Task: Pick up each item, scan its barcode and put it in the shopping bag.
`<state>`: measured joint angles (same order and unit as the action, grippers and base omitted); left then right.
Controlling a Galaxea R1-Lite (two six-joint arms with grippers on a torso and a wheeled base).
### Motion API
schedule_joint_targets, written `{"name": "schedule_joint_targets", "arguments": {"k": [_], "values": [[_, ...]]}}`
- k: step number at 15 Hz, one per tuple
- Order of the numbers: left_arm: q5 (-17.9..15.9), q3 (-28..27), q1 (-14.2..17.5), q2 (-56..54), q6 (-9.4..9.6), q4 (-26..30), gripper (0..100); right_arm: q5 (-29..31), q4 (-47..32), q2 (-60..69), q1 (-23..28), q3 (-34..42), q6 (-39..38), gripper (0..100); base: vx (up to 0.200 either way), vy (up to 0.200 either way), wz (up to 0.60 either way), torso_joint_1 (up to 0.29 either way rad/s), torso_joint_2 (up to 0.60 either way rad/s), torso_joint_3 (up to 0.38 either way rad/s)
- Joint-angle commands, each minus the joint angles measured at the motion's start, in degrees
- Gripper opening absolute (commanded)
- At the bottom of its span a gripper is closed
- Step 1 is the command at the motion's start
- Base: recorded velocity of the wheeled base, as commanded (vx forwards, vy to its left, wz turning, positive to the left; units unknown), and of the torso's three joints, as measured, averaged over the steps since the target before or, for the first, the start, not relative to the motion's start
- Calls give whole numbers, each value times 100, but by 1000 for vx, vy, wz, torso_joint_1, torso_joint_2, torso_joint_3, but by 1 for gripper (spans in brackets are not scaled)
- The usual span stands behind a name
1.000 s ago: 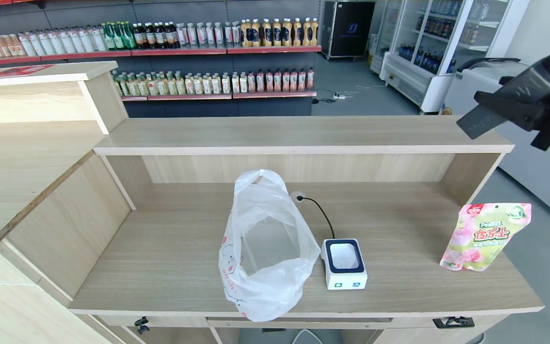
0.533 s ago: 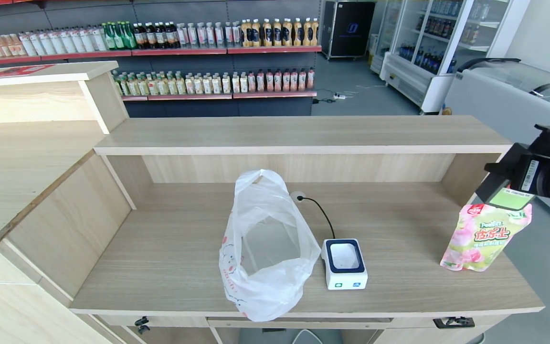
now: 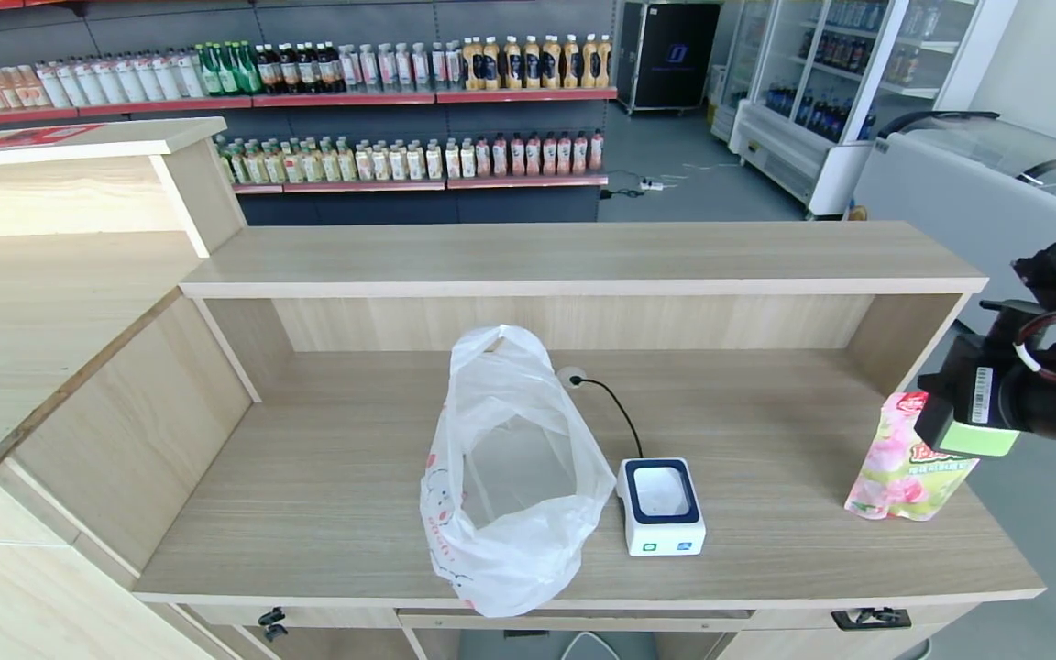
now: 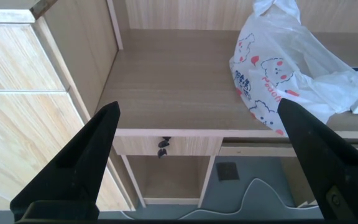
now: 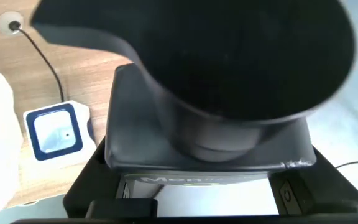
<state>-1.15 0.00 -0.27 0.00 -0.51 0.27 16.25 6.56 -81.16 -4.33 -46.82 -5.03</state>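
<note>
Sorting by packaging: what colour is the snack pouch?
Pink and green pouch, clearest in head view.

Setting: retail shop. Evidence: bottled-drink shelves (image 3: 308, 73), glass-door fridges (image 3: 849, 64), checkout surface (image 3: 766, 440) with barcode scanner (image 3: 661, 504).

Left gripper (image 4: 197, 104), jaws wide apart, hangs before the counter (image 4: 166, 81) bearing the shopping bag (image 4: 291, 68)
</note>
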Motion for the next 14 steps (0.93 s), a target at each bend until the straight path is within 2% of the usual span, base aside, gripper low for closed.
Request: {"name": "schedule_joint_targets", "arguments": {"k": [1,6,8,9,14], "values": [[0,0,0,9,-2,0,100,-69,30,-172,-218,-81,11,0,0,0,600,2,2,2],[0,0,0,9,-2,0,100,-544,-216,-971,-569,-767,-208,0,0,0,600,5,0,3],[0,0,0,0,-2,0,100,-1273,-269,-1103,-490,-626,-331,0,0,0,0,0,0,0],[0,0,0,0,-2,0,100,-1440,-278,-1138,-385,-415,-288,0,0,0,0,0,0,0],[0,0,0,0,-2,0,100,-1502,-269,-1464,-156,-46,-191,0,0,0,0,0,0,0]]}}
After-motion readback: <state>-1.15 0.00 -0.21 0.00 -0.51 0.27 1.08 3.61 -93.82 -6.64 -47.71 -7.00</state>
